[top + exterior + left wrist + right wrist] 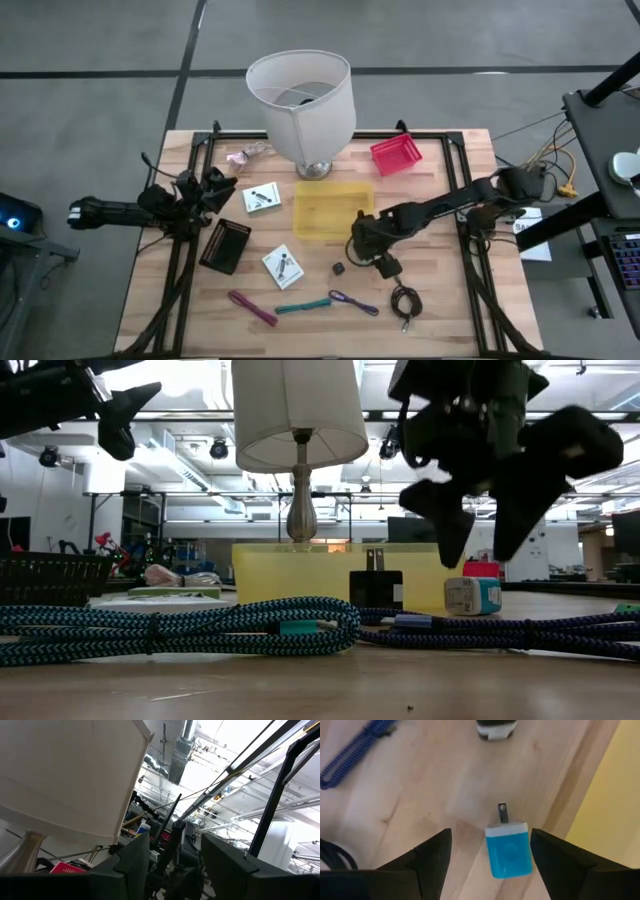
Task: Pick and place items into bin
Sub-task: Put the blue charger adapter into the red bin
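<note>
Hovering: right gripper (487, 851) above blue charger cube (508, 847), jaws open, straddling it without contact
Cube: on surface (440, 320), just beside yellow bin (332, 208) edge
Black cube (338, 268): near, apart
Left gripper (212, 190): raised at left, jaws open, empty
Cords (327, 303): front edge

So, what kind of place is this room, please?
Probably a robotics lab or workshop: exposed ceiling ducts, track spotlights on an open ceiling, and a wooden table with two robot arms.
</note>
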You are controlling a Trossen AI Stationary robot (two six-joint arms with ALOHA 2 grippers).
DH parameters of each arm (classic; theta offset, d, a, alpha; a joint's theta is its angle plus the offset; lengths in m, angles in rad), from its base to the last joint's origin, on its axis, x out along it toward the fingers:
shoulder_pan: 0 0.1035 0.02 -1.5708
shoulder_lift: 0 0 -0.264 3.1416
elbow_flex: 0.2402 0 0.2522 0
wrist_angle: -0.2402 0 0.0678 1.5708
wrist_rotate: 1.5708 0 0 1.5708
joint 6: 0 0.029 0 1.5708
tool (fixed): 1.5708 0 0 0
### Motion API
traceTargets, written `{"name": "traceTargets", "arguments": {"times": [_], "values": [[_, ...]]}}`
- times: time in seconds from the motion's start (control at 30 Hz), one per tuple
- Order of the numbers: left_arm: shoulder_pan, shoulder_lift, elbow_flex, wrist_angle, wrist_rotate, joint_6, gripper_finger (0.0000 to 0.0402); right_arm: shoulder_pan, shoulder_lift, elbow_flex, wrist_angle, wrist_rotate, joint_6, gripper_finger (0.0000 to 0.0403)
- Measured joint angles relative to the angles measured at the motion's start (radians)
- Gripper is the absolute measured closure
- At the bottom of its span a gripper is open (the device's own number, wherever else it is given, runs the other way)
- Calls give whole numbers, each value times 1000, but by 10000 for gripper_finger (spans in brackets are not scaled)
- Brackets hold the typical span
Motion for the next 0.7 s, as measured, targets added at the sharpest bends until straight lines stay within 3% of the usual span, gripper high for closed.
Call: {"name": "traceTargets", "arguments": {"times": [0.3,0.7], "values": [[0,0,-4,-1,1,0,237,0,69,-2,-2,60,57,151],[0,1,-4,-1,0,-3,237,0,52,-4,-80,79,59,168]]}}
